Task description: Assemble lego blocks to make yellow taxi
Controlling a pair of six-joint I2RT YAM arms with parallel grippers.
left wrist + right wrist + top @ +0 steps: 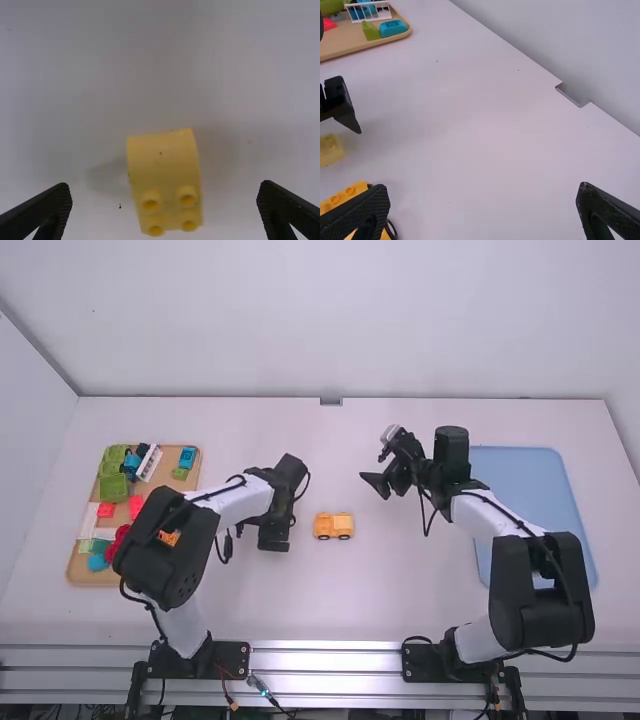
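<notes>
My left gripper (274, 540) is over the table left of the orange-yellow car base (333, 526). In the left wrist view a yellow studded block (166, 180) lies between the spread fingers of that gripper (165, 210), touched by neither. My right gripper (375, 483) is above the table, right of the car base and farther back; its own view shows the gripper (484, 212) open with nothing held. The right wrist view also has the yellow block (330, 150) under the left gripper's finger and part of the car base (357, 189) lower left.
A wooden tray (90, 572) of green, red, blue and white pieces stands at the far left, partly behind the left arm. A blue tray (530, 470) lies at the right, partly under the right arm. A wall rises along the table's back edge.
</notes>
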